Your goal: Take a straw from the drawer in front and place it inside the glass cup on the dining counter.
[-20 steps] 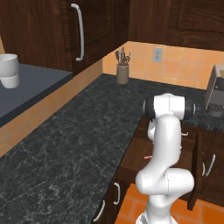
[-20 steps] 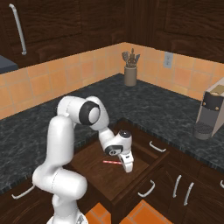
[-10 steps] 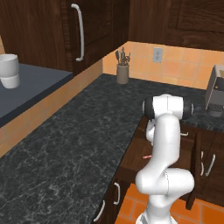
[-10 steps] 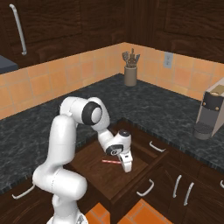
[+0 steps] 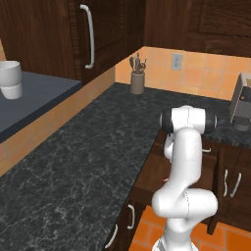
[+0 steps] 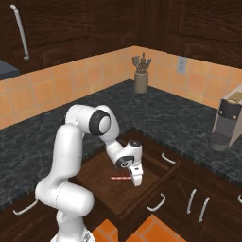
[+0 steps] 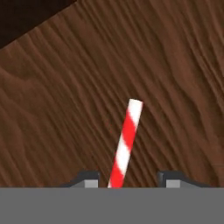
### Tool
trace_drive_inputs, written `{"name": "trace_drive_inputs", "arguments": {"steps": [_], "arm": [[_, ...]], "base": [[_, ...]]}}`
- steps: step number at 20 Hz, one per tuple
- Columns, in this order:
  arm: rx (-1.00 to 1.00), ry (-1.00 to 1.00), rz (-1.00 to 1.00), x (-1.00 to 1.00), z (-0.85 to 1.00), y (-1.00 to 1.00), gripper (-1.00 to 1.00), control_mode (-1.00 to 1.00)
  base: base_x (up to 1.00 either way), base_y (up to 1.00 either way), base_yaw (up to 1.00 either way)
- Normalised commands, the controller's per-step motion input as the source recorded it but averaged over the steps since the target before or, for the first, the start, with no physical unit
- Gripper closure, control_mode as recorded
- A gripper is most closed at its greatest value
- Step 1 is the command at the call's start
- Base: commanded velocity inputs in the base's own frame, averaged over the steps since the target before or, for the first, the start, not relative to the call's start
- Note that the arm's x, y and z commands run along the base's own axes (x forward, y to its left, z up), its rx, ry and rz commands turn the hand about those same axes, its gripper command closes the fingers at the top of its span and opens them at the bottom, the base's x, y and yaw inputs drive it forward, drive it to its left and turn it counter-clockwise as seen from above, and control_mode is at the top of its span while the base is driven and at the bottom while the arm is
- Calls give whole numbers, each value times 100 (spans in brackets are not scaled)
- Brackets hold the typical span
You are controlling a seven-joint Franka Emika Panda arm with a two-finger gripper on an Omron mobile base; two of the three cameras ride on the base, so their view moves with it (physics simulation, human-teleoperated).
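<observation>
The straw (image 7: 125,144) lay flat on the brown wooden floor of the drawer (image 6: 101,186), red and white in stripes, thin and straight. In the hand view its near end ran down between the two dark finger tips, its far end pointing away and slightly to one side. In the right base view the straw (image 6: 121,178) appeared as a short pink line on the drawer floor, just beside the lowered claw (image 6: 136,180).

The claw (image 7: 127,177) stood astride the straw with a visible gap on each side of it. The jaws were partly open and not seen to touch it; no grip was established in these pictures.

Handling, as a judgement: the straw looked very light and hollow, likely to roll or skid on the smooth wood if nudged from one side, and likely to flatten under a hard squeeze. A gentle closure across its width, near the middle of its length, would seem the soundest hold, since a grip near the end might let it pivot.

The drawer stood pulled out beneath the black speckled tabletop (image 6: 165,116). On that surface a utensil holder (image 6: 140,81) stood against the tiled wall and a coffee machine (image 6: 227,124) stood further right.
</observation>
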Motion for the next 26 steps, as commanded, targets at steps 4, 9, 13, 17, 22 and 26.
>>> {"name": "trace_drive_inputs", "arguments": {"steps": [4, 9, 13, 17, 22, 26], "arm": [[0, 0, -3, 0, -3, -12, 100, -100], [0, -5, -3, -15, 56, -2, 100, -100], [1, -23, -4, -30, 100, 0, 100, -100], [0, -19, -1, -7, 100, 11, 100, -100], [0, -4, 0, 0, 100, 21, 100, -100], [0, 0, 1, 0, 100, 37, 100, -100]], "base": [[0, 0, 0], [0, 0, 0], [0, 0, 0], [0, 0, 0], [0, 0, 0], [0, 0, 0]]}}
